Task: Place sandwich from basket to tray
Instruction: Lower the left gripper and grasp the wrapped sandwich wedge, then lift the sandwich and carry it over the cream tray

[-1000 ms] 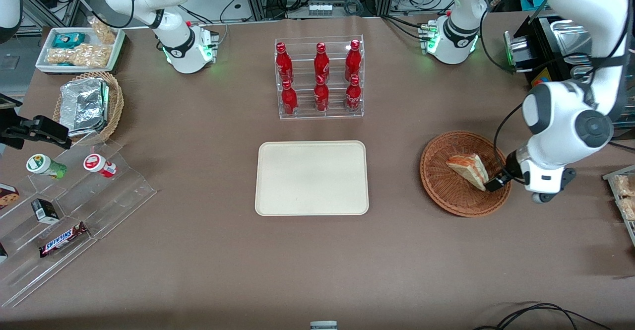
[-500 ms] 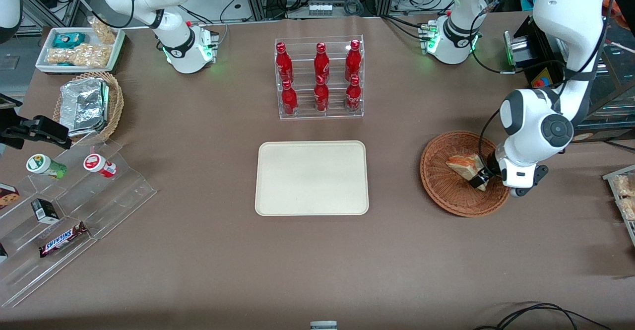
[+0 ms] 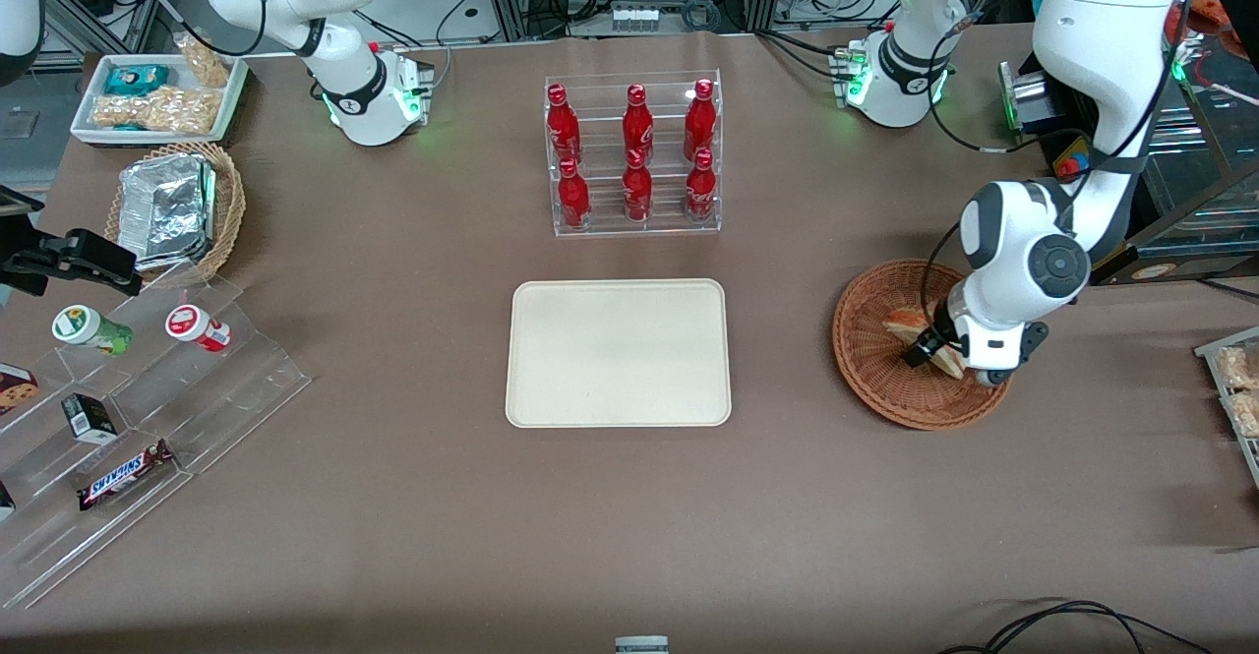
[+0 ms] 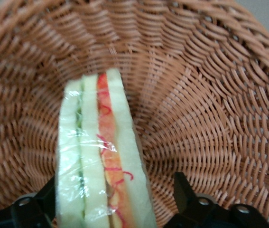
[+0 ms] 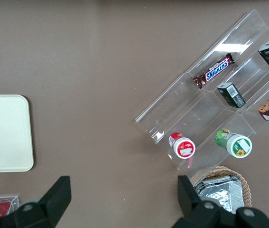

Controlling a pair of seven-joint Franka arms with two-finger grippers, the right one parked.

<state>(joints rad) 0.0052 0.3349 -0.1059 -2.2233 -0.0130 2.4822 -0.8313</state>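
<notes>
In the basket (image 4: 210,95), sandwich (image 4: 101,161) on edge, pincer (image 4: 110,199) straddling it

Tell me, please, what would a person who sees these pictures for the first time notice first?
Probably the gripper, down in the reddish-brown basket toward the working arm's end of the table, with its open fingers on either side of the wrapped sandwich. Next, the cream tray at the table's middle, and the rack of red bottles farther from the front camera.

Left Franka arm: glossy white shell, grey round joint caps.
Black gripper (image 3: 935,351), black cables, green-lit base ring.
</notes>
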